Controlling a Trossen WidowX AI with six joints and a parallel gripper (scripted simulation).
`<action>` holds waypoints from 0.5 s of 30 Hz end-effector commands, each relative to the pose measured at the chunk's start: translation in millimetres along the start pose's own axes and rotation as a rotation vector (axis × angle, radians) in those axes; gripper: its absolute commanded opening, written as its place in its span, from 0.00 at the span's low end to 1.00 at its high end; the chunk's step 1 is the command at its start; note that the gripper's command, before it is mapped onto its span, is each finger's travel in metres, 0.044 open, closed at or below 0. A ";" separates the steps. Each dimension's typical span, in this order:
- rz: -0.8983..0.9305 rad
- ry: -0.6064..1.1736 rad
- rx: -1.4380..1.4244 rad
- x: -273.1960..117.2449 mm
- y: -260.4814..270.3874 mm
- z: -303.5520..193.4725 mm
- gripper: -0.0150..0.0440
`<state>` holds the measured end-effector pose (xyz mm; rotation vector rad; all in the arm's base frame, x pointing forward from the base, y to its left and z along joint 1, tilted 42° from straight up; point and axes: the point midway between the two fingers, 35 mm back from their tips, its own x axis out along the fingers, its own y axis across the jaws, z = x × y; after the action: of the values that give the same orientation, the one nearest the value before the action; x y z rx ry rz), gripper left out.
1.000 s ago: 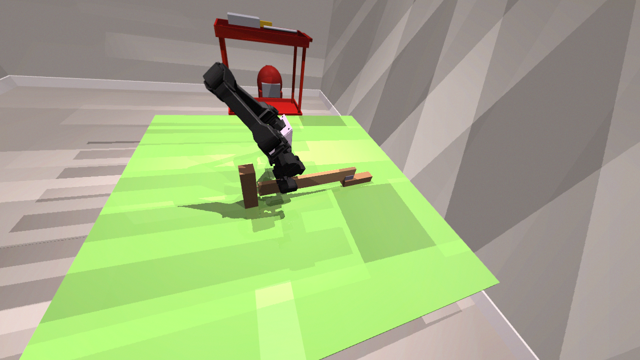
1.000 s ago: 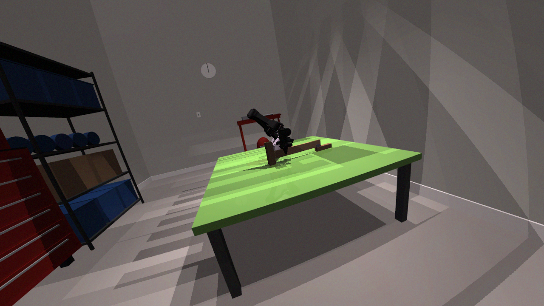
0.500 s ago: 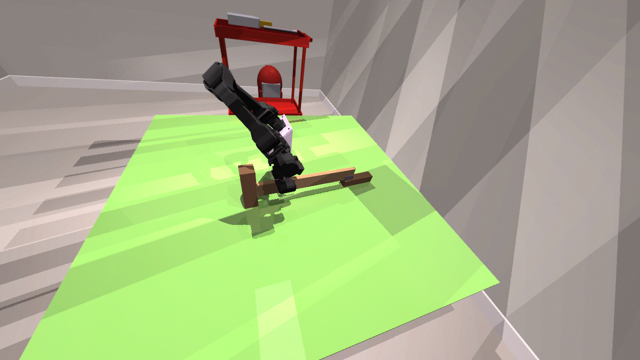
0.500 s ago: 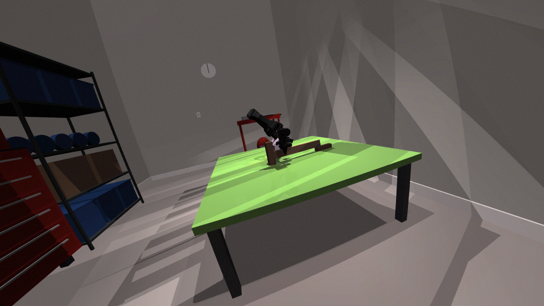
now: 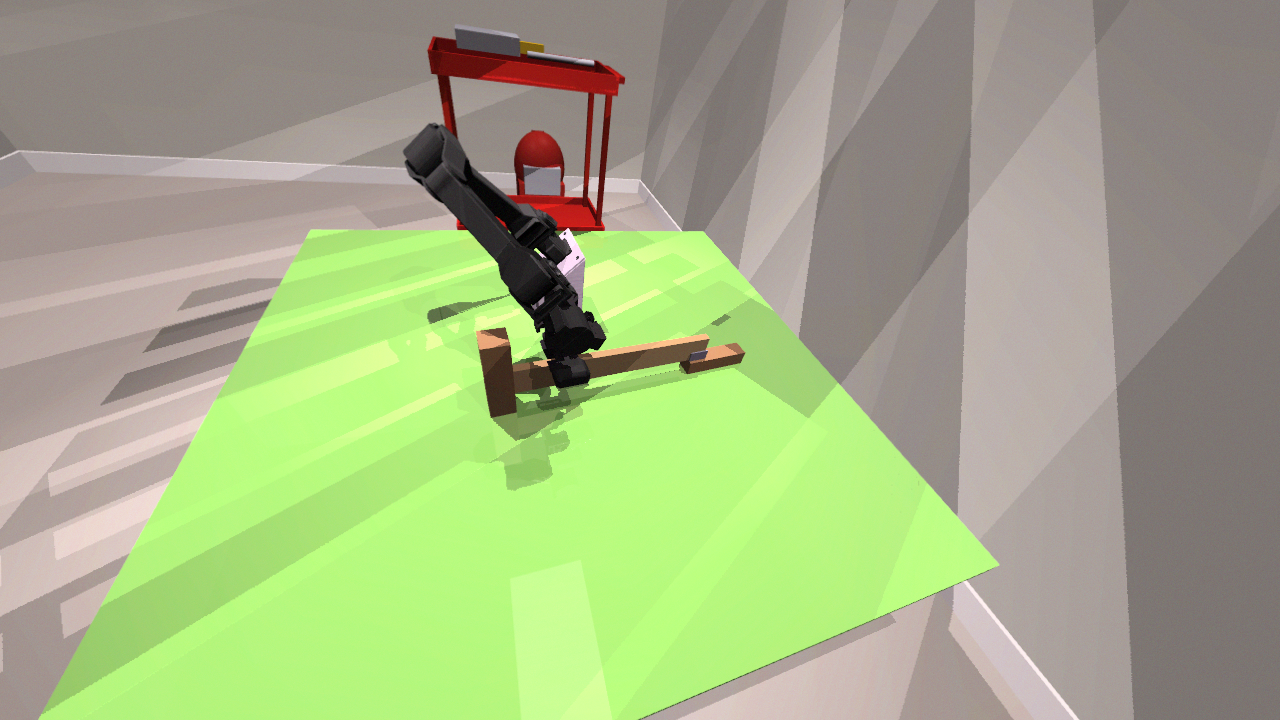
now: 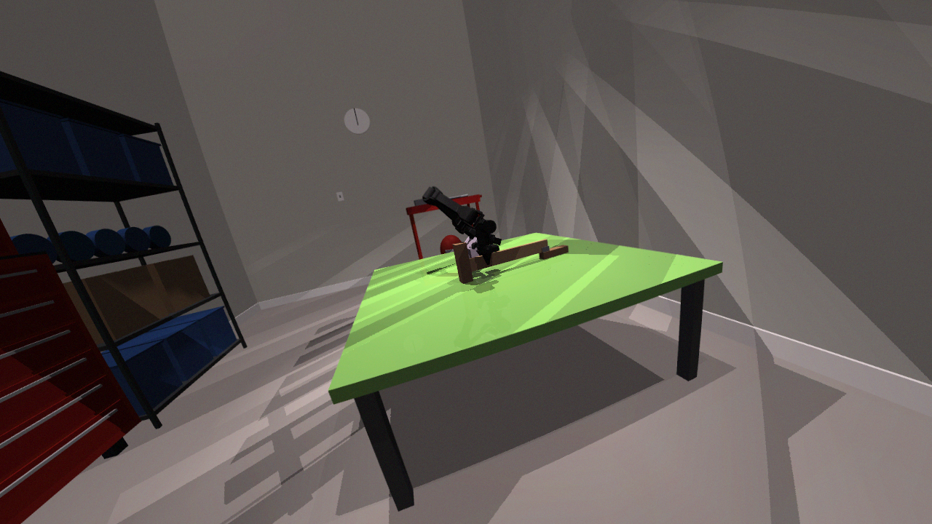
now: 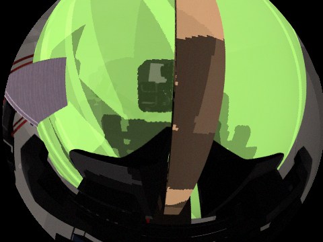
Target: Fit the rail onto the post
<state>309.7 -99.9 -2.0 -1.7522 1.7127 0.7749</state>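
Observation:
The long wooden rail [image 5: 640, 357] [image 6: 521, 252] [image 7: 196, 74] runs from the short post [image 5: 499, 377] [image 6: 464, 266] to the low footboard block [image 5: 725, 356] [image 6: 558, 250]. My gripper [image 5: 567, 361] [image 6: 487, 255] [image 7: 180, 132] is shut on the rail near its post end, one finger on each side. That end is off the table and right up against the post, with no gap visible in the top view. The pegs and holes are hidden, so how deep the pegs sit cannot be told. The far end sits at the grey bracket [image 5: 698, 356]. The rail looks about level.
The green table [image 5: 429, 555] [image 6: 534, 292] carries the arm and the parts. A red cart [image 5: 528, 69] stands on the floor behind it. A shelf rack [image 6: 97, 188] and a red drawer cabinet [image 6: 49, 351] stand off to the left.

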 end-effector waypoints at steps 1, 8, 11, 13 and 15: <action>-0.006 0.002 -0.002 -2.3 -0.9 -3.3 0.25; -0.006 0.002 -0.002 -2.3 -1.0 -5.5 0.25; -0.006 0.002 -0.002 -2.3 -1.0 -6.3 0.25; -0.006 0.002 -0.002 -2.3 -1.1 -6.5 0.25; -0.006 0.002 -0.002 -2.3 -1.1 -6.5 0.25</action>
<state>310.0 -100.5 -0.9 -1.7497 1.7063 0.7805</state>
